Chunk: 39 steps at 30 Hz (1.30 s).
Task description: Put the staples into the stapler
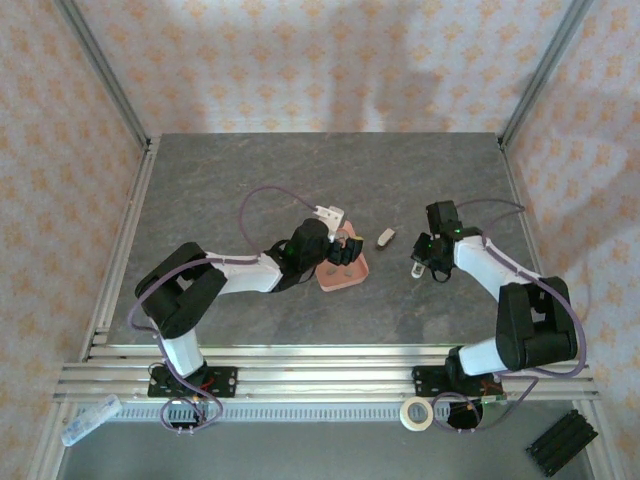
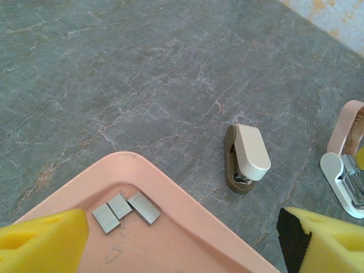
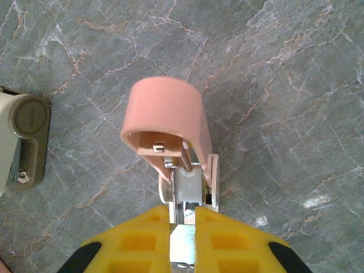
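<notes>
grey table point(image 1: 250, 180): staples point(image 2: 126, 208) in pink tray point(image 2: 193, 227), right fingers point(image 3: 136, 242) closed above stapler point(image 3: 165, 114).

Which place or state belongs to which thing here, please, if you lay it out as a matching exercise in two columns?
Column one
1. short grey metallic staple strips
2. small pink-and-white hinged stapler
3. stubby cream piece with an olive-brown base
4. left gripper

Column two
A. on the table beneath the shut right gripper, top arm raised
B. lying free on the grey marbled table
C. open, above the tray
D. lying in the salmon-pink shallow tray

Pairs: 1-D, 2-A, 3-B, 4-C
</notes>
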### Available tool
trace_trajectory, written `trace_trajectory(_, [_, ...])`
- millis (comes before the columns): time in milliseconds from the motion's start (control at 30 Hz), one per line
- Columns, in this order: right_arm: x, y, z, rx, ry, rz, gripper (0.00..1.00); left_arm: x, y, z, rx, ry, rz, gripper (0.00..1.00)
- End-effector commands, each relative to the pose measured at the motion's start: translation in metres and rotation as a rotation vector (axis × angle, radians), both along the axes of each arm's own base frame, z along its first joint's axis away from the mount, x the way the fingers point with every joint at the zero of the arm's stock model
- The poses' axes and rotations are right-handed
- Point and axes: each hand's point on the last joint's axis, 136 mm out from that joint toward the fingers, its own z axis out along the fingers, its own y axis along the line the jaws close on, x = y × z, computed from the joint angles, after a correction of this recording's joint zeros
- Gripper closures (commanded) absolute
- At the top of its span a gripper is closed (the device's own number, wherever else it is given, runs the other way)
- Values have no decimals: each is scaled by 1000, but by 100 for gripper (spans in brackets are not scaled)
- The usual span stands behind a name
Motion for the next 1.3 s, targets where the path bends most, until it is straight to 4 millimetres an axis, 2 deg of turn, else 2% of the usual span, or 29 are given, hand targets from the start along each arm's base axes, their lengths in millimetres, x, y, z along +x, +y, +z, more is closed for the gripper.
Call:
trace_trajectory(0, [9, -7, 5, -38, -20, -5, 87, 5, -5, 0, 19, -16, 4, 13])
trace_trajectory(733, [3, -3, -9, -32, 33, 35, 87, 4, -7, -3, 16, -8, -5, 13])
trace_trajectory(1267, [-10, 1, -15, -14, 88, 73, 87, 4, -7, -4, 14, -8, -9, 13])
